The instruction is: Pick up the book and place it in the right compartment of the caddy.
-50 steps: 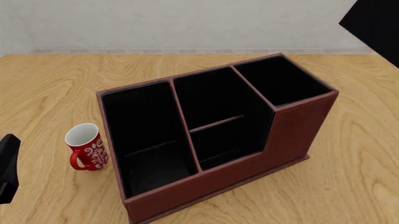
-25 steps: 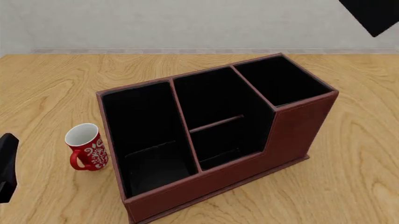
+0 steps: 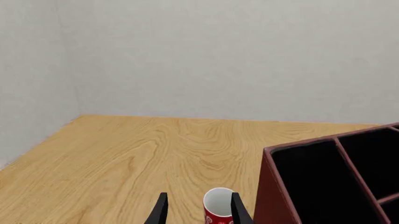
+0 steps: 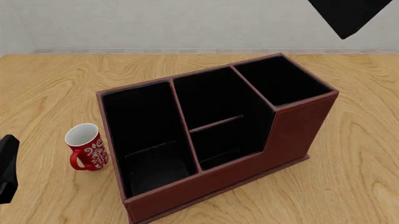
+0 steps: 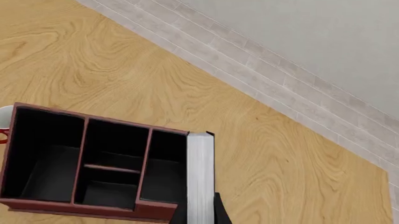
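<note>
The reddish-brown caddy (image 4: 293, 140) stands mid-table, its squarish right compartment (image 4: 283, 81) empty. The book (image 4: 343, 16) shows as a black shape high at the top right of the front view, above and behind that compartment. In the right wrist view my right gripper (image 5: 199, 211) is shut on the book (image 5: 200, 177), white page edges facing the camera, high above the caddy (image 5: 81, 205) beside the right compartment (image 5: 163, 179). My left gripper (image 3: 199, 213) is open and empty, low at the table's left (image 4: 7, 168).
A red-and-white patterned mug (image 4: 87, 147) stands upright just left of the caddy; it also shows in the left wrist view (image 3: 218, 207) beyond my open fingers (image 3: 160, 212). A grey wall runs along the table's far edge.
The book has moved left, from the front view's right edge toward the space above the caddy's right end. The left arm, mug and caddy have not moved.
</note>
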